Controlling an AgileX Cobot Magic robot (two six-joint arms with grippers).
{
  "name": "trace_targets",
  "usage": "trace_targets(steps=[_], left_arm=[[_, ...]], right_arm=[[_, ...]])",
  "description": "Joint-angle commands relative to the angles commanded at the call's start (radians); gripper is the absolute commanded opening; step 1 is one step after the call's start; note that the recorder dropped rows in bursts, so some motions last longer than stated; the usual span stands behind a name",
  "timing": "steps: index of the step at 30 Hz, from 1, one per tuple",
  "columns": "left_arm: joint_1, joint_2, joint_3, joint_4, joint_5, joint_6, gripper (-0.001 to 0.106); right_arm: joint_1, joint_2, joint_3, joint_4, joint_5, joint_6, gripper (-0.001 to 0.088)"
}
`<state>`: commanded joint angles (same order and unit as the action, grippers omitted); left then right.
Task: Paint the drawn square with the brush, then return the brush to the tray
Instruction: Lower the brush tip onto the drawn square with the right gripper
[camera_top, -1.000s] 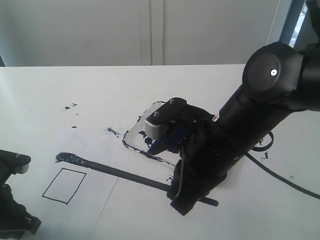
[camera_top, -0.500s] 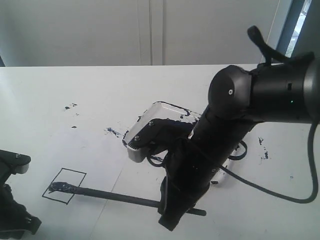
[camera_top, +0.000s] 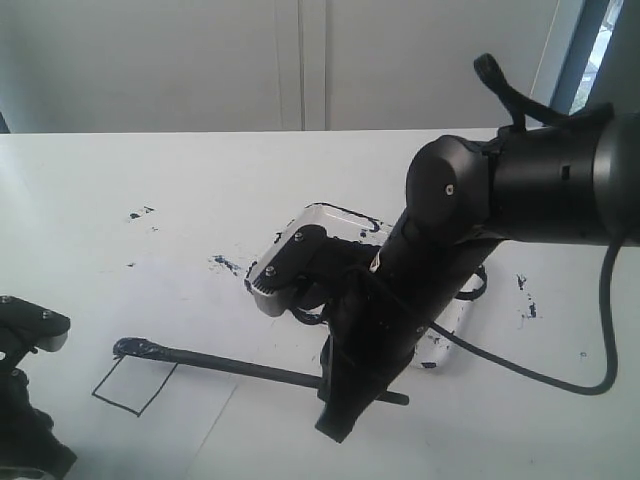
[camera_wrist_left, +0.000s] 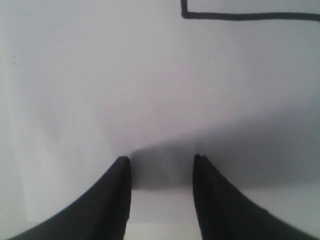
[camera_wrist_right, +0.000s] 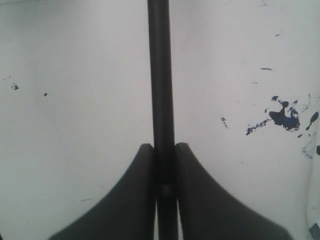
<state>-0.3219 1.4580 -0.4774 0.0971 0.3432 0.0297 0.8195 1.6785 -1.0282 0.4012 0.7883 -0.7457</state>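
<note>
Exterior camera sitting raised off table (camera_top: 200, 180), looking down and across it toward wall (camera_top: 150, 60), framing scene at mid range. Left wrist camera looking out along left gripper (camera_wrist_left: 160, 160), sitting close over paper (camera_wrist_left: 125, 90), catching one corner of drawn square (camera_wrist_left: 250, 16), also showing in exterior view. Right wrist camera looking along right gripper (camera_wrist_right: 164, 147), close to surface, sharing brush (camera_wrist_right: 161, 75) shaft with exterior view.
</note>
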Motion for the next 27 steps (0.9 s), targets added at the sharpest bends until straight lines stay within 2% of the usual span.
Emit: trace_targets(steps=[4, 8, 15, 20, 27], left_arm=[[0.000, 0.000, 0.000, 0.033, -0.004, 0.108, 0.045], [0.000, 0.000, 0.000, 0.046, -0.022, 0.106, 0.045], [0.000, 0.000, 0.000, 0.052, -0.029, 0.101, 0.045], [0.000, 0.000, 0.000, 0.052, -0.029, 0.098, 0.045], [0.000, 0.000, 0.000, 0.052, -0.036, 0.098, 0.045]], right_arm=[[0.000, 0.000, 0.002, 0.002, 0.052, 0.051, 0.0000], [0.012, -0.004, 0.002, 0.009, 0.078, 0.053, 0.0000], [0.077, -0.033, 0.002, 0.005, 0.086, 0.078, 0.0000], [0.077, -0.083, 0.002, -0.106, 0.121, 0.288, 0.0000], [0.079, -0.081, 0.005, -0.088, 0.117, 0.316, 0.0000]])
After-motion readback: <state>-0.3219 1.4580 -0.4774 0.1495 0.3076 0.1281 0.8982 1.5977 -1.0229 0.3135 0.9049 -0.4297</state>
